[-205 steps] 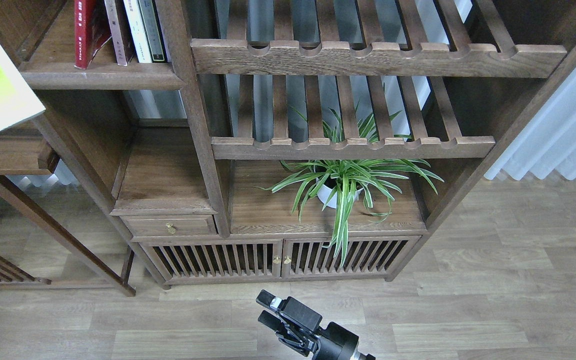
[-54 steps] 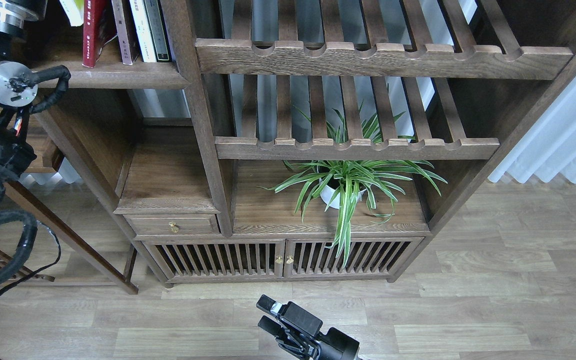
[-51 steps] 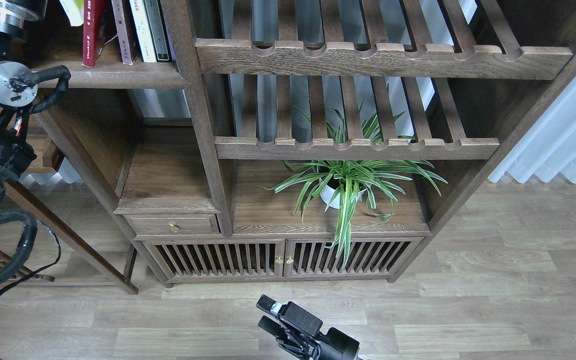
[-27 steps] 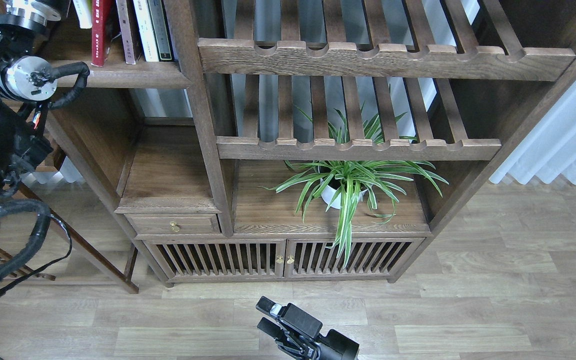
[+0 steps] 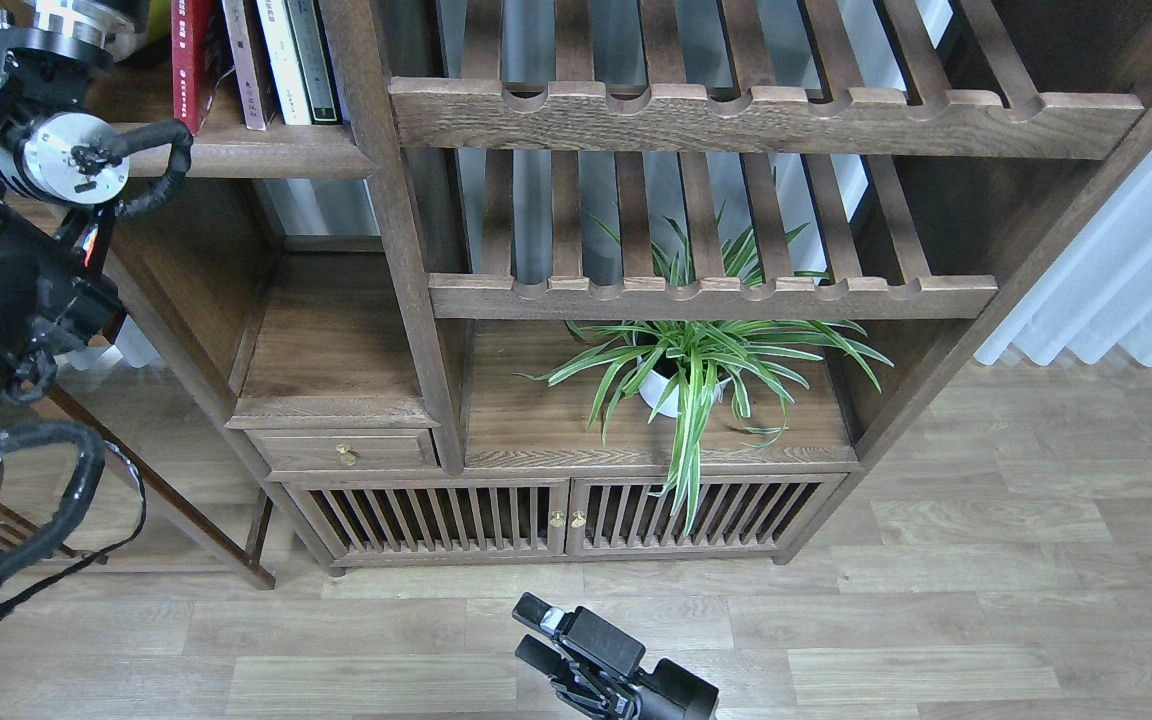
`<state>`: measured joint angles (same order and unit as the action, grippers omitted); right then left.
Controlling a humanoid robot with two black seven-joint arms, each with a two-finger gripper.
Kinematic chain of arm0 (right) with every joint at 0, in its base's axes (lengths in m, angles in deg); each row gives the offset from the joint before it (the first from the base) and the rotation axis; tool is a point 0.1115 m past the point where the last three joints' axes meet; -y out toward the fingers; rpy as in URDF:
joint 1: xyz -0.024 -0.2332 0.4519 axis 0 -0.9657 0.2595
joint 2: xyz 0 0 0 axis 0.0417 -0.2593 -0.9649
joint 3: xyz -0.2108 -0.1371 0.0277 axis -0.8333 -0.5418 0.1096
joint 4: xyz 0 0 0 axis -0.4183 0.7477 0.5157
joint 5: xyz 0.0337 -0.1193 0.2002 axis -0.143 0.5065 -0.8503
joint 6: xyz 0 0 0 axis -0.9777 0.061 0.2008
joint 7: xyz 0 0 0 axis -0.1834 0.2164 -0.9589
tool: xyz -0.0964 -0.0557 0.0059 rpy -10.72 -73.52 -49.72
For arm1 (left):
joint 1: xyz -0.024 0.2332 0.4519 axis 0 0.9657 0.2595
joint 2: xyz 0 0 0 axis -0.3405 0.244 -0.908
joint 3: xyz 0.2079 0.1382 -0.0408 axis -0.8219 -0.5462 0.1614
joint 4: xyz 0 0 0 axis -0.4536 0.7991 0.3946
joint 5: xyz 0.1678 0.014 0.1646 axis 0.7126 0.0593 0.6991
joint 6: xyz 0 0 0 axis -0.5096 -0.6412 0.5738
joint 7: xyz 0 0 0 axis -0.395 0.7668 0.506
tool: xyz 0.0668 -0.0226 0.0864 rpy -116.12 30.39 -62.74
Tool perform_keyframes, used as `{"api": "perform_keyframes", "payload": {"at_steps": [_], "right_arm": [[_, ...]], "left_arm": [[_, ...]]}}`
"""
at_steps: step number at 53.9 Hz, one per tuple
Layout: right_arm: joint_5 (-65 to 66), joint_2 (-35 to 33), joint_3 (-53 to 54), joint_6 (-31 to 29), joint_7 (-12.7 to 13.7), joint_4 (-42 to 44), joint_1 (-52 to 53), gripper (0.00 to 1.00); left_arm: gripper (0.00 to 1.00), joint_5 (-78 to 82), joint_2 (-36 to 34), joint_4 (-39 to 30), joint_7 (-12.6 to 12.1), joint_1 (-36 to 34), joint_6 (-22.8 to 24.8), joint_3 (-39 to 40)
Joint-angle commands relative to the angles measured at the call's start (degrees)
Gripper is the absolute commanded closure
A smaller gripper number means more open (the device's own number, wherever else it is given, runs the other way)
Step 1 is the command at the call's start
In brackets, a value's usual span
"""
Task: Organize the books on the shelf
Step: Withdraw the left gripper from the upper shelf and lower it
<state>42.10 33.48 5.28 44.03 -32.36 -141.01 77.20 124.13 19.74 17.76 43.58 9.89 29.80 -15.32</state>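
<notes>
The shelf is a dark-brown board at the top left. On it stand a bright red book, a dark maroon book, then a thin white and a dark-green volume. A sliver of the yellow-green book shows left of the red one, at the top edge. My left arm rises along the left edge. Its wrist reaches the top edge beside that sliver, and its gripper is out of view. My right gripper is open and empty, low over the floor at the bottom centre.
Two slatted racks with scalloped rails fill the cabinet's right bay. A potted spider plant stands under them. A small drawer and slatted doors are below. A wooden side table's leg is at the left, and a white curtain at the right.
My left arm has shifted right and up toward the shelf. The yellow-green book, earlier big at the left, is now a sliver beside the red book. The right gripper has stayed put.
</notes>
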Motion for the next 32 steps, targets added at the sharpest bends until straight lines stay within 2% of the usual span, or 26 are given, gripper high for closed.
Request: {"api": "perform_keyframes", "payload": {"at_steps": [1,12,19,32], "right_arm": [[0.0,0.0,0.67,0.0,-0.01,0.01,-0.04,0.03],[-0.09,0.0,0.49,0.0,-0.1,-0.79,-0.75,0.03],[-0.09,0.0,0.75,0.0,-0.1,-0.87,-0.66,0.04],[0.0,0.0,2.69,0.0,-0.1,-1.49,-0.49,0.04]], "left_arm": [[0.0,-0.18,-3.16,-11.78,0.01,9.47,-2.29,1.15],[0.0,-2.38,-4.14,-23.74,0.01,19.85,-2.91,5.98],[0.0,-2.73,-4.93,-27.79,0.01,23.72,-2.04,7.83],[0.0,-5.63,-5.02,-33.68,0.01,35.84,4.96,7.83]]}}
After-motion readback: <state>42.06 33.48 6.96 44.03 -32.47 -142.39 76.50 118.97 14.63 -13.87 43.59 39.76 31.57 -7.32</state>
